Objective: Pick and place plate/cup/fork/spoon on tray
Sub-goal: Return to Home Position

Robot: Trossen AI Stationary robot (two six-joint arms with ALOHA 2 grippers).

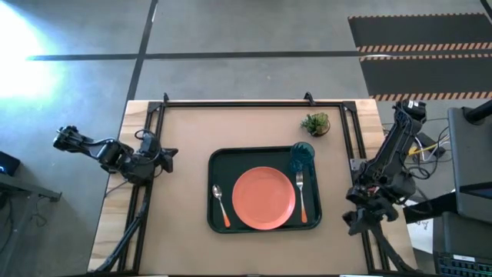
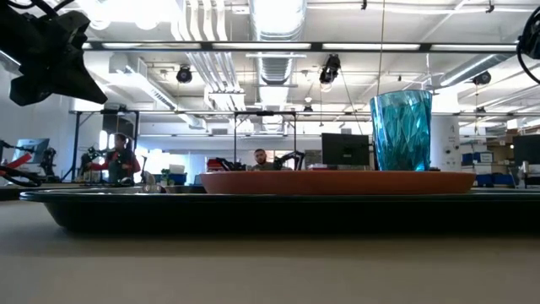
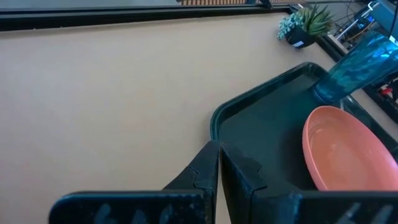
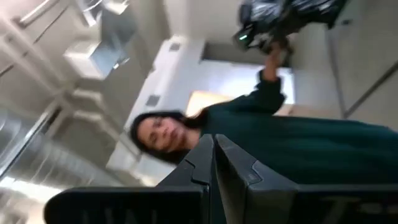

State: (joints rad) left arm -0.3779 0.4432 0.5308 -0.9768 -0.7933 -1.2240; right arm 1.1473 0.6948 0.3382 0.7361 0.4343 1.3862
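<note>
The dark green tray (image 1: 217, 163) lies at the table's middle. On it rest the orange-red plate (image 1: 264, 198) in the centre, the spoon (image 1: 221, 205) left of the plate, the fork (image 1: 301, 195) right of it, and the teal cup (image 1: 302, 155) upright in the far right corner. The plate (image 2: 337, 181) and cup (image 2: 402, 129) also show in the low view. My left gripper (image 1: 171, 155) is shut and empty at the table's left side, left of the tray; its fingers (image 3: 219, 163) show closed. My right gripper (image 4: 213, 152) is shut and empty, above the table's right edge, pointing away from the table.
A small green potted plant (image 1: 315, 123) stands on the table beyond the tray's far right corner. A black frame (image 1: 254, 103) runs along the table's far, left and right edges. A person (image 4: 261, 143) shows in the right wrist view; people sit in the room behind.
</note>
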